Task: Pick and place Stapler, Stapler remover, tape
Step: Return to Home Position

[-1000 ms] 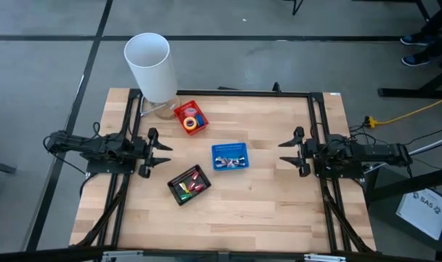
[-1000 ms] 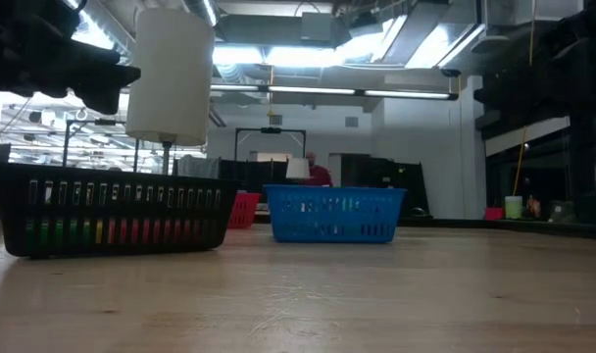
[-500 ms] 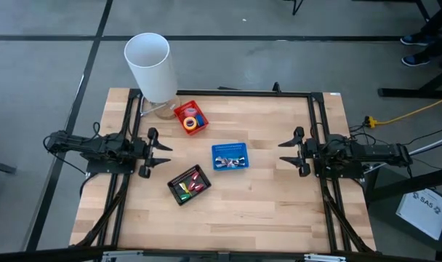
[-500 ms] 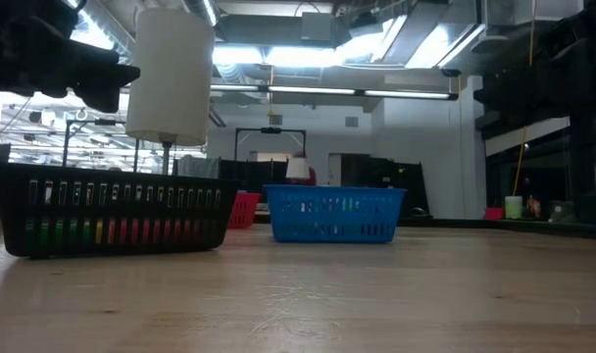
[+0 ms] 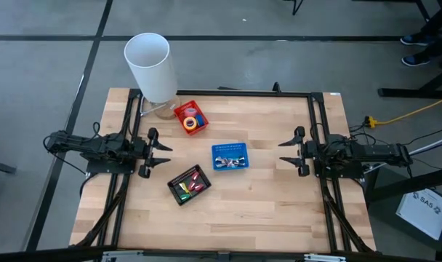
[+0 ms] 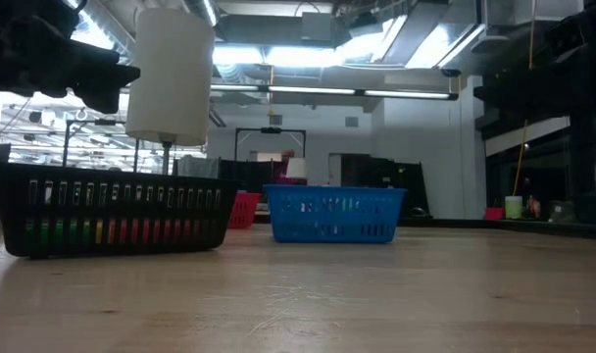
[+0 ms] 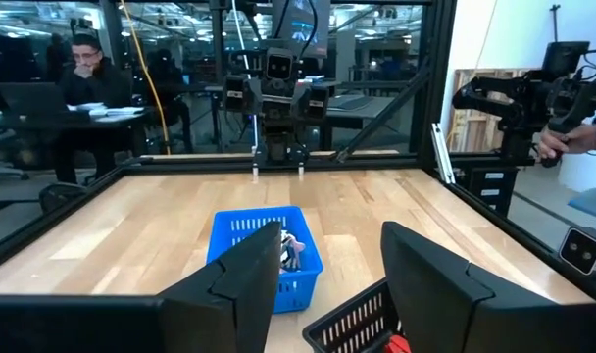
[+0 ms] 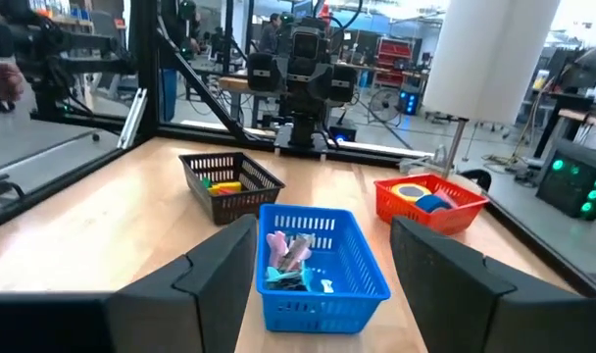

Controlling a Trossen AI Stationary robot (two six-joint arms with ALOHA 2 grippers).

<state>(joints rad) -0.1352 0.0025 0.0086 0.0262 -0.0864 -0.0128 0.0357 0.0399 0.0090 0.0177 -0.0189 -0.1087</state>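
Three small baskets stand on the wooden table. A red basket (image 5: 191, 118) holds yellow and blue tape rolls (image 8: 422, 196). A blue basket (image 5: 230, 156) at the table's middle holds small pink, blue and metal pieces (image 8: 288, 257). A black basket (image 5: 189, 184) holds red, yellow and green blocky pieces. My left gripper (image 5: 165, 156) hovers open near the table's left edge, fingers pointing toward the middle. My right gripper (image 5: 285, 153) hovers open near the right edge, facing the left one. Neither touches anything.
A tall white cylinder (image 5: 151, 67) stands on a stand at the far left corner, beside the red basket. Black frame rails (image 5: 317, 131) run along the table's left, right and far sides. Bare wood (image 5: 257, 211) lies toward the near edge. People sit at desks beyond the table.
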